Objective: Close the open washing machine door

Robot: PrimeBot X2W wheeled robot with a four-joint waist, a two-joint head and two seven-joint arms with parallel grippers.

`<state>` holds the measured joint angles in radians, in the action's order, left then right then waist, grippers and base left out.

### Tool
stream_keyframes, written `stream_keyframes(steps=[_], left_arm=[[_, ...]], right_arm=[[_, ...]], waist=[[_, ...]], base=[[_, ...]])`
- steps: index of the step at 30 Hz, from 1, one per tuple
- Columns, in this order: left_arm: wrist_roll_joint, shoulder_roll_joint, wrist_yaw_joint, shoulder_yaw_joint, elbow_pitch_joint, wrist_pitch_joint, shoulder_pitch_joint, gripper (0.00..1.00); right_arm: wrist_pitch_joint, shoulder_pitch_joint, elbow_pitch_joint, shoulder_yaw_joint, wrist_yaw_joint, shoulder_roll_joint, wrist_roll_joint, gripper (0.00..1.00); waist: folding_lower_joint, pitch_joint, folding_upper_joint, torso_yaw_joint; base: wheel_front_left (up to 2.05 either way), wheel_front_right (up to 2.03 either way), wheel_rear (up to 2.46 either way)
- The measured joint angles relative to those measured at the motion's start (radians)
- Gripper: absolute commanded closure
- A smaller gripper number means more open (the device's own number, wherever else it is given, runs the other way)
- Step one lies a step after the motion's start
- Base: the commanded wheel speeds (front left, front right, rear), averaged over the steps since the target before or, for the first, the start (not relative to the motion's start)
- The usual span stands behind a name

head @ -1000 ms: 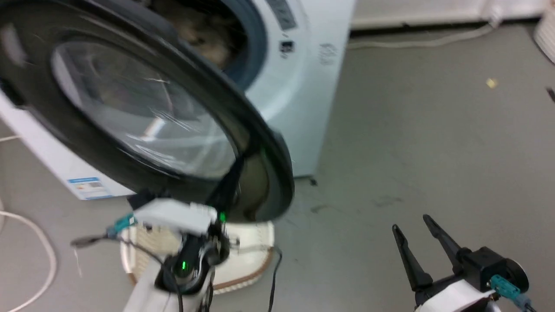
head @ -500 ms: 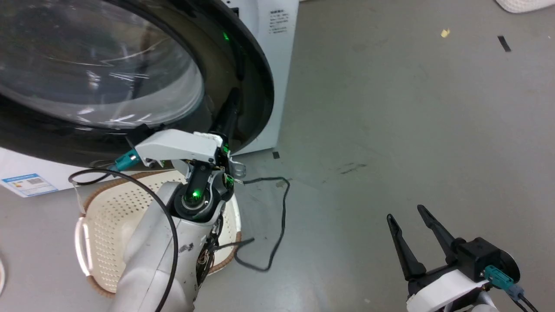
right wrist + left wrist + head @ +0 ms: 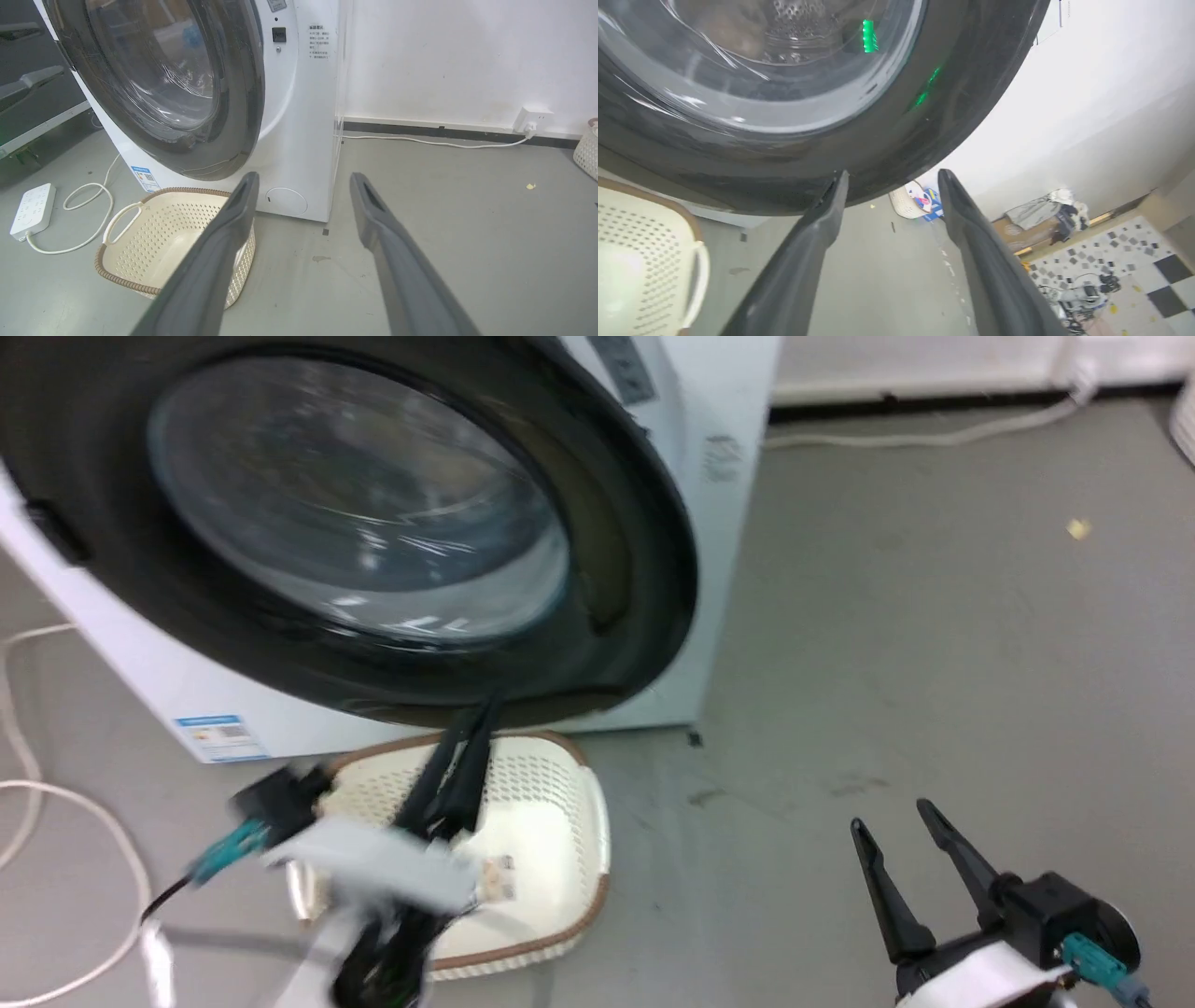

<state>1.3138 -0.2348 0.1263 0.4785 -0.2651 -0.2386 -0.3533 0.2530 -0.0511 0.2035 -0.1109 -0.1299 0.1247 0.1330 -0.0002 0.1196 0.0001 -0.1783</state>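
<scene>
The washing machine door [image 3: 373, 504], black-rimmed with a bulging glass window, stands partly open at the front of the white washing machine [image 3: 719, 523]; the drum mouth is hidden behind it. In the right wrist view the door [image 3: 163, 84] looks ajar. My left gripper [image 3: 476, 719] is blurred and points up at the door's lower rim. It is open with nothing between its fingers [image 3: 817, 233], and the rim [image 3: 924, 116] sits just beyond the tips. My right gripper [image 3: 896, 840] hangs open over the floor, well right of the machine.
A cream perforated laundry basket [image 3: 551, 821] sits on the floor under the door, also in the right wrist view [image 3: 173, 233]. A white power strip [image 3: 32, 207] and its cable [image 3: 56, 803] lie to the left. Grey floor [image 3: 934, 663] spreads to the right.
The door has swung towards the machine but is still ajar, hiding the drum mouth seen a second ago. My left gripper is now below the rim. The head camera shifted; the right gripper kept still.
</scene>
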Motion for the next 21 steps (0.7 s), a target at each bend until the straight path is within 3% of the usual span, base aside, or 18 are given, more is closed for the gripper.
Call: stream_keyframes(steps=[3, 7, 12, 17, 21], left_arm=[[-0.189, -0.049, 0.000, -0.084, 0.021, -0.018, 0.088, 0.00], [-0.505, -0.037, -0.013, -0.266, 0.126, -0.019, 0.209, 0.00], [-0.869, -0.016, -0.066, -0.332, 0.233, -0.019, 0.332, 0.00], [-1.050, 0.011, -0.107, -0.335, 0.250, -0.019, 0.397, 0.00], [-1.108, 0.031, -0.119, -0.334, 0.240, -0.019, 0.419, 0.00]], right_arm=[[0.000, 0.023, -0.016, 0.002, 0.000, 0.003, 0.000, 0.00], [0.002, 0.050, -0.035, 0.002, 0.000, 0.004, 0.001, 0.00], [0.004, 0.078, -0.055, 0.000, 0.000, 0.005, 0.004, 0.00], [0.004, 0.084, -0.066, -0.013, 0.000, 0.006, 0.006, 0.00], [0.004, 0.085, -0.075, -0.025, 0.000, 0.006, 0.006, 0.00]], waist=[[0.0000, -0.031, 0.0000, 0.042], [0.0000, -0.070, 0.0000, 0.098], [0.0000, -0.110, -0.0001, 0.164], [0.0000, -0.134, 0.0000, 0.218], [0.0000, -0.139, 0.0000, 0.251]], base=[[0.00, 0.00, 0.00], [0.00, 0.00, 0.00], [0.00, 0.00, 0.00], [0.00, 0.00, 0.00], [0.00, 0.00, 0.00]])
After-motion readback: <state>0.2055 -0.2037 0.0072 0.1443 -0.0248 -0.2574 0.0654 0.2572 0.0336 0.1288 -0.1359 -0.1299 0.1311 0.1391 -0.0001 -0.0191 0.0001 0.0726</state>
